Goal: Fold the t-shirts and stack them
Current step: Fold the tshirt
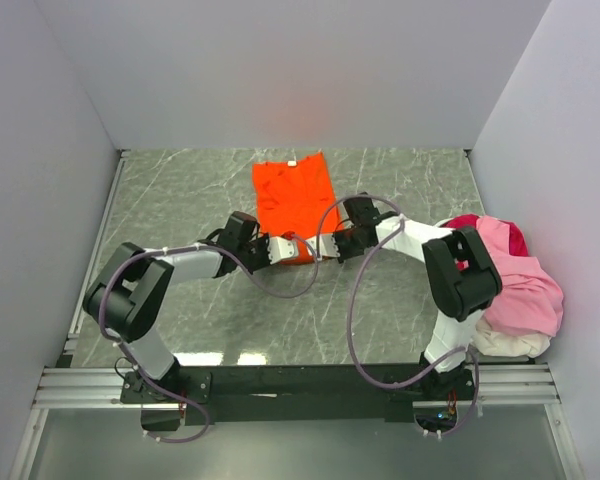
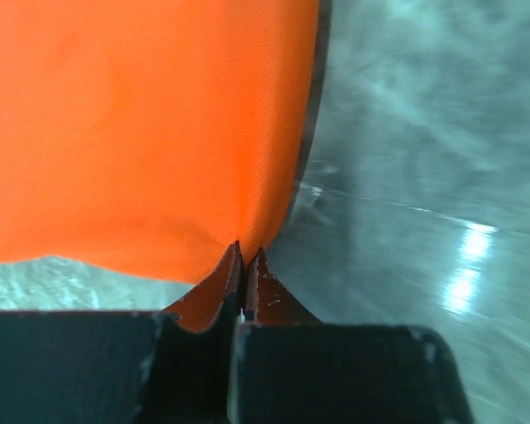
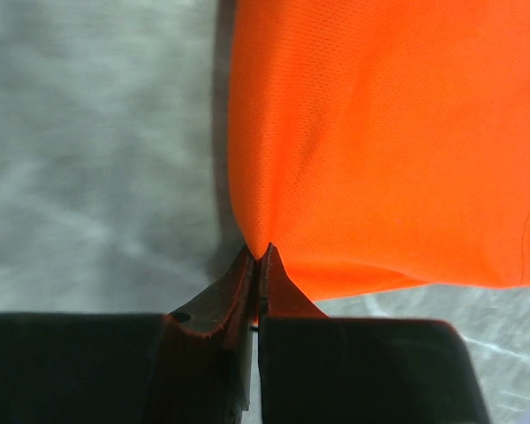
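A bright orange t-shirt (image 1: 292,195) lies folded into a narrow strip on the marble table, mid-back. My left gripper (image 1: 298,248) is shut on its near edge; in the left wrist view the shut tips (image 2: 246,253) pinch the orange fabric (image 2: 150,132) near its lower right corner. My right gripper (image 1: 326,246) comes in from the right and is shut on the same near edge; its tips (image 3: 259,253) pinch the orange cloth (image 3: 380,141) at its lower left corner. A heap of other t-shirts sits at the right: light pink (image 1: 525,285), magenta-red (image 1: 480,222), white (image 1: 505,343).
Grey walls close the table on the left, back and right. The right arm's elbow (image 1: 462,270) stands against the heap of shirts. Bare marble table (image 1: 180,190) lies left of the orange shirt and in front of both grippers.
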{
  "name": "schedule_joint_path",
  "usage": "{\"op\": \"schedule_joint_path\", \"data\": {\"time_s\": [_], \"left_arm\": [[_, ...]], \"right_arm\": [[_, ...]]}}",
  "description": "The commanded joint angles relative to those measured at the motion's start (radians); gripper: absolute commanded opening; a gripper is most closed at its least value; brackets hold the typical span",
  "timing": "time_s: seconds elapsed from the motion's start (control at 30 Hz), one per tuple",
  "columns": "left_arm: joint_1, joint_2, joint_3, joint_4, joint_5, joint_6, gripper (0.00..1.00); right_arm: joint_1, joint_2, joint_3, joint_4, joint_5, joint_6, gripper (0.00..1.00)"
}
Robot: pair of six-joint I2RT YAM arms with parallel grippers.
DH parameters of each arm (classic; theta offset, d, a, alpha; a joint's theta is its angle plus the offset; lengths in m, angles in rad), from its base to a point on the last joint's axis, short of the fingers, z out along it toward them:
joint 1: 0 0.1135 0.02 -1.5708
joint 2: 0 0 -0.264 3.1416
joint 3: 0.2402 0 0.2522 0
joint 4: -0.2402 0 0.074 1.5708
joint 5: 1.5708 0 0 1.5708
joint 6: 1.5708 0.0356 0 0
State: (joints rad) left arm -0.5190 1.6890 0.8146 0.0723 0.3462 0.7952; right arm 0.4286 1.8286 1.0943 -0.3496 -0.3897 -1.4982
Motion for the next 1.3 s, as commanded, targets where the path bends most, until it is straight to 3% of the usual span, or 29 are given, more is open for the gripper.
{"op": "schedule_joint_path", "data": {"time_s": [0.0,0.2,0.4,0.6,0.7,0.87,1.27], "left_arm": [[-0.018,-0.08,0.018,-0.115,0.092,-0.019,0.01],[-0.136,-0.164,0.001,-0.258,0.123,-0.066,0.01],[-0.356,-0.268,-0.06,-0.31,0.129,-0.189,0.01],[-0.42,-0.426,-0.107,-0.301,0.154,-0.284,0.01],[-0.42,-0.463,-0.095,-0.312,0.155,-0.278,0.01],[-0.401,-0.424,-0.023,-0.361,0.119,-0.228,0.0],[-0.032,-0.233,0.224,-0.329,0.281,-0.174,0.0]], "right_arm": [[0.006,-0.113,-0.062,-0.087,-0.038,-0.03,0.0],[0.009,-0.32,-0.247,-0.184,-0.084,-0.04,0.0],[0.025,-0.622,-0.45,-0.316,-0.115,-0.014,0.0],[0.027,-0.865,-0.519,-0.449,-0.129,0.056,0.0],[0.025,-0.902,-0.484,-0.456,-0.129,0.128,0.0],[0.015,-0.833,-0.348,-0.397,-0.106,0.222,0.0],[-0.021,-0.415,0.094,-0.27,-0.02,0.407,0.0]]}}
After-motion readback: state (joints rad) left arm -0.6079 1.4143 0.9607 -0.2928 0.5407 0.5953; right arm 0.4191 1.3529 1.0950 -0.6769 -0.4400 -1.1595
